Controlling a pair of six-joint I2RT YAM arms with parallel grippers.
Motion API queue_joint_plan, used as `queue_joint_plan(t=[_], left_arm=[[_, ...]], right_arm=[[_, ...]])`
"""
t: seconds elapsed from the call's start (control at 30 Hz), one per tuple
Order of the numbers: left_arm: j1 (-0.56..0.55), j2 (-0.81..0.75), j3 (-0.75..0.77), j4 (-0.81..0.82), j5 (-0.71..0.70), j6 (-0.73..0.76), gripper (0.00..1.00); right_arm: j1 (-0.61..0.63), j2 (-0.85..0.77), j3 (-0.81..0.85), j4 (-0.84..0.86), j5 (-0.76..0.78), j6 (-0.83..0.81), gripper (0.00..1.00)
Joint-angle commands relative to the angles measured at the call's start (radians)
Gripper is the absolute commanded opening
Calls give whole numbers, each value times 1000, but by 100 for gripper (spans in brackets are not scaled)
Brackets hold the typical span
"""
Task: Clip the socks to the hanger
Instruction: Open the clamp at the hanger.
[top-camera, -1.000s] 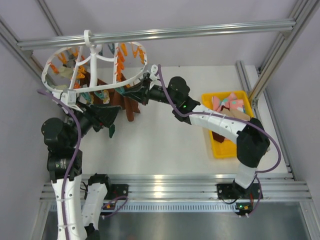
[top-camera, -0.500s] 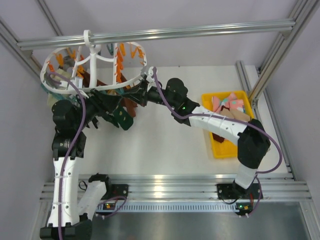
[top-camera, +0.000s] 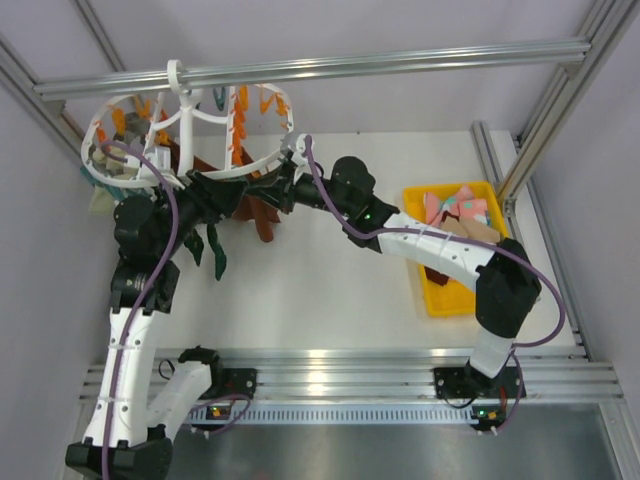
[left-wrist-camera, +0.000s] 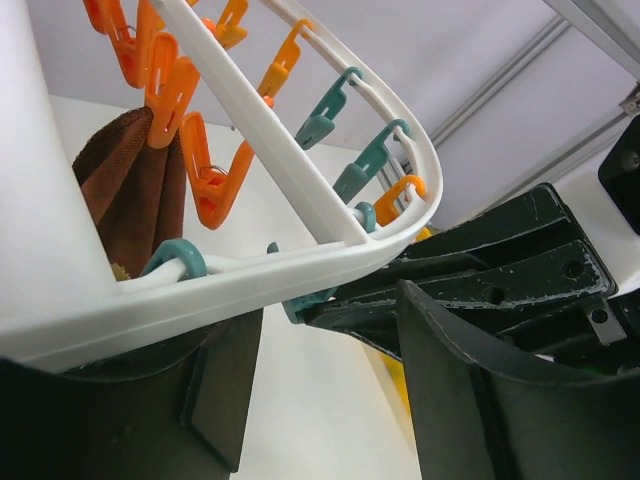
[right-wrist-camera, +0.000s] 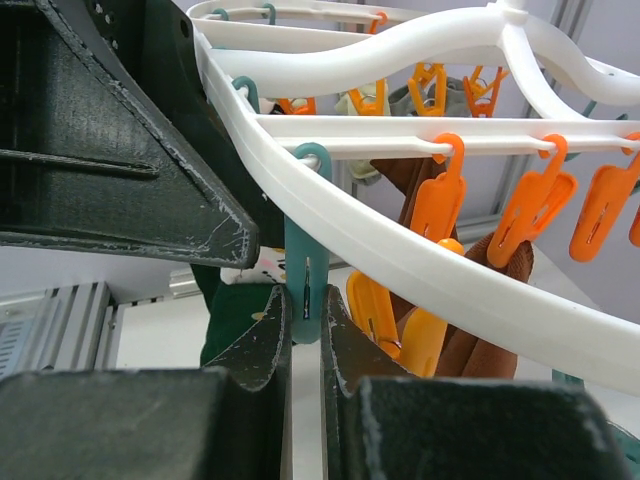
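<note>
right claw (right-wrist-camera: 303, 302) clenched on a teal clip (right-wrist-camera: 304, 255) under the hanger (right-wrist-camera: 400, 245) rim. left claw (left-wrist-camera: 318, 345) jaws apart, nothing seen between them, rim crossing just over its fingers. dark green sock (top-camera: 214, 252) hangs beside it, can't tell what holds it. brown sock (left-wrist-camera: 140, 195) hangs from the ring. hanger hooked on the rail (top-camera: 400, 62), pink socks (top-camera: 455, 207) in the yellow tray (top-camera: 440, 300)

Top view high overhead, looking down on the table (top-camera: 330, 280), both wrist views close to the hanger (right-wrist-camera: 400, 245) rim, facing roughly level.
</note>
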Motion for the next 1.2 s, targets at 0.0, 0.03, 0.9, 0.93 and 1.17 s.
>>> queue_joint_plan(t=[0.0, 0.03, 0.9, 0.93, 1.17], left_arm=[[-9, 17, 33, 90, -66, -7, 59], [-10, 20, 33, 91, -72, -10, 59], [-38, 100, 57, 153, -127, 1, 54], [-36, 103, 57, 157, -130, 4, 54], [-36, 113, 56, 199, -153, -7, 50]], right_arm=[[24, -61, 16, 5, -18, -8, 0], [26, -63, 18, 5, -19, -6, 0], [26, -61, 9, 43, -93, 56, 0], [26, -63, 10, 43, -99, 61, 0], [21, -64, 6, 40, -114, 64, 0]])
